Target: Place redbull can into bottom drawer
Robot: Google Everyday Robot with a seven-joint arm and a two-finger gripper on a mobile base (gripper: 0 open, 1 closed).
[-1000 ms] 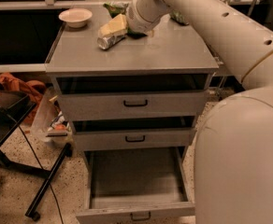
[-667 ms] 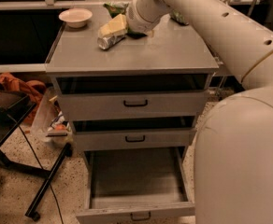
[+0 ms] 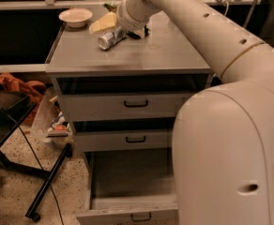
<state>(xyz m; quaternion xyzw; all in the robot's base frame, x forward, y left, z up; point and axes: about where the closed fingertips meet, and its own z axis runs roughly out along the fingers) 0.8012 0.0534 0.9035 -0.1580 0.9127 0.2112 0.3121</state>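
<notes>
The redbull can (image 3: 110, 39) lies on its side on the grey cabinet top (image 3: 141, 55), towards the back left, its end facing the camera. My gripper (image 3: 130, 31) is at the can's far end, mostly hidden behind the cream wrist, and it is open, not holding the can. The bottom drawer (image 3: 127, 203) is pulled out and open, with nothing visible inside. Its small dark handle (image 3: 140, 217) is at the lower edge of the view. My large arm covers the drawer's right side.
A white bowl (image 3: 76, 17) stands at the back left of the cabinet top, with a yellow finger of my gripper and a green item (image 3: 110, 6) near the can. The two upper drawers (image 3: 136, 104) are shut. A black stand (image 3: 48, 186) and bags (image 3: 19, 86) are on the floor at left.
</notes>
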